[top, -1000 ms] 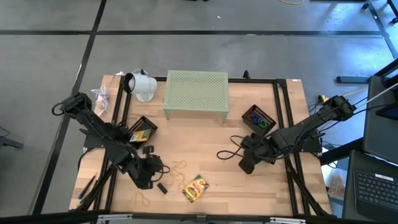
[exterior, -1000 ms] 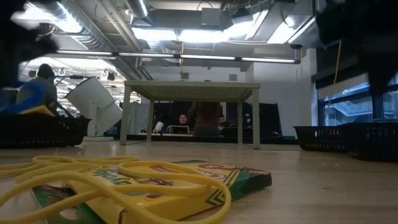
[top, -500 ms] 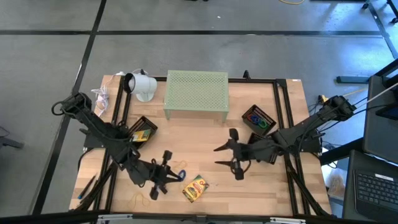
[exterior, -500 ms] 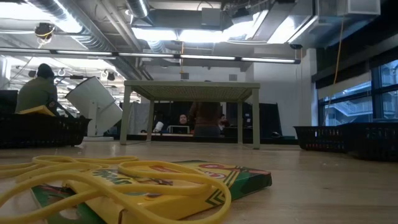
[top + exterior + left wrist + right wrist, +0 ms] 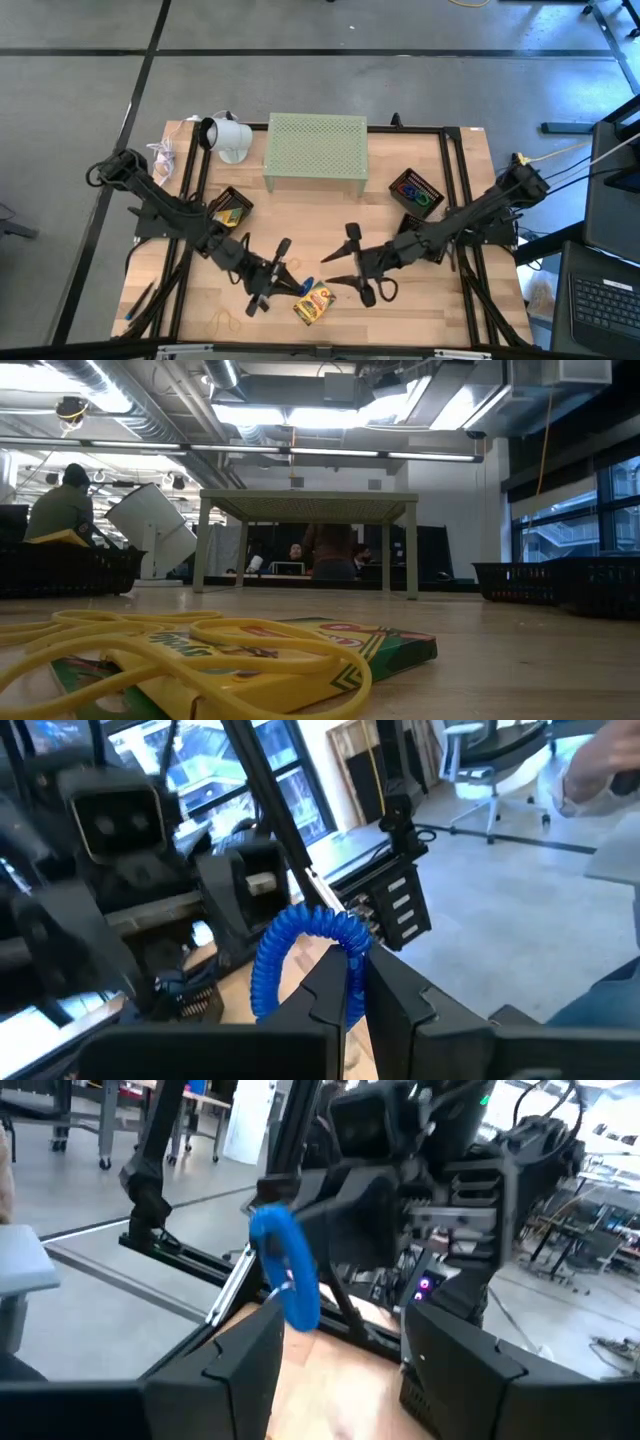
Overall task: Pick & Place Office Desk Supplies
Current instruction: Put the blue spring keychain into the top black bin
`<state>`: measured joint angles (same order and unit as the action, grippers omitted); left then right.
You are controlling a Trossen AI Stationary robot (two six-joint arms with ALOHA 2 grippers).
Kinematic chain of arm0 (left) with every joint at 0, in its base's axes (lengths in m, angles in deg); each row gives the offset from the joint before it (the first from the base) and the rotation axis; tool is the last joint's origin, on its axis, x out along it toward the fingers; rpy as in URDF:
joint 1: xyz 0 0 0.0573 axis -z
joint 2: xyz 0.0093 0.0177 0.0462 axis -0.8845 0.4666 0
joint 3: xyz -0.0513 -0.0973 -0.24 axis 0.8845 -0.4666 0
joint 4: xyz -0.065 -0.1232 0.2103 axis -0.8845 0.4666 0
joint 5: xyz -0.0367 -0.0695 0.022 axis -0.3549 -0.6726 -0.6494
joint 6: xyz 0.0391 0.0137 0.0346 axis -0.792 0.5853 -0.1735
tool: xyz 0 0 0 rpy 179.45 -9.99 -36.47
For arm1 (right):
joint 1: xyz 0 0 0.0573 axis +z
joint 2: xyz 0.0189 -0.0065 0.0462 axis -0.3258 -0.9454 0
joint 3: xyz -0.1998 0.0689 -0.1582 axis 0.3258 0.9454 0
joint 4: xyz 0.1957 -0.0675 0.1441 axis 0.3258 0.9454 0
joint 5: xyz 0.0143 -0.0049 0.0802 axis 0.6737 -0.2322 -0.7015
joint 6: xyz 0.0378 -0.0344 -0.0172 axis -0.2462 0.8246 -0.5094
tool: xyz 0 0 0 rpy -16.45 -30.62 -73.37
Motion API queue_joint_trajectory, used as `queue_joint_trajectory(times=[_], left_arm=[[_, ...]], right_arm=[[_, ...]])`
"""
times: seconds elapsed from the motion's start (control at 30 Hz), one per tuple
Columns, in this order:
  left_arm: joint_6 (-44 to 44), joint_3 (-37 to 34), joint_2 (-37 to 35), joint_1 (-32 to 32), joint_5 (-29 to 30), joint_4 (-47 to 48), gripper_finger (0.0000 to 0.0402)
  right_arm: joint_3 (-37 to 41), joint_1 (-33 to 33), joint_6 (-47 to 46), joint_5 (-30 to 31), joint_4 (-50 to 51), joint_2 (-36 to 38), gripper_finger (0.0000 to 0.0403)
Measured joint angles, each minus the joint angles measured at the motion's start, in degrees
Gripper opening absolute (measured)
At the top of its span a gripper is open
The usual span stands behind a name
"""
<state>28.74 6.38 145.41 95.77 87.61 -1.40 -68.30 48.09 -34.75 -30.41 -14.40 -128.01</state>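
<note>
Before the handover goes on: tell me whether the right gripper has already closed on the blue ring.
No: the right gripper stands open short of the blue ring, which the left gripper pinches.

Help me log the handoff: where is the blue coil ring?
The blue coil ring is pinched in the shut left gripper, held above the front-centre of the table near the crayon box, facing the open right gripper.

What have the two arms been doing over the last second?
Both arms swung toward the table's middle. The left gripper, shut on the blue coil ring, now meets the open right gripper above the crayon box. The green stand and trays stayed put.
</note>
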Motion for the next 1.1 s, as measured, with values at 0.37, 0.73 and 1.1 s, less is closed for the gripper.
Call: queue_joint_trajectory(times=[0.37,0.73,1.1], left_arm=[[-2.9,0.0,0.0,-4.6,-4.9,-0.8,0.0017],[-5.3,0.0,0.0,-7.4,-4.9,-2.9,0.0017],[-5.3,0.0,0.0,-7.5,-6.0,-3.4,0.0019]], right_arm=[[0.0,-4.0,-9.3,-11.6,-6.7,-4.0,0.0212],[0.0,-4.4,-11.7,-13.3,-9.7,-5.0,0.021],[0.0,-4.4,-12.2,-12.9,-9.6,-5.0,0.0106]])
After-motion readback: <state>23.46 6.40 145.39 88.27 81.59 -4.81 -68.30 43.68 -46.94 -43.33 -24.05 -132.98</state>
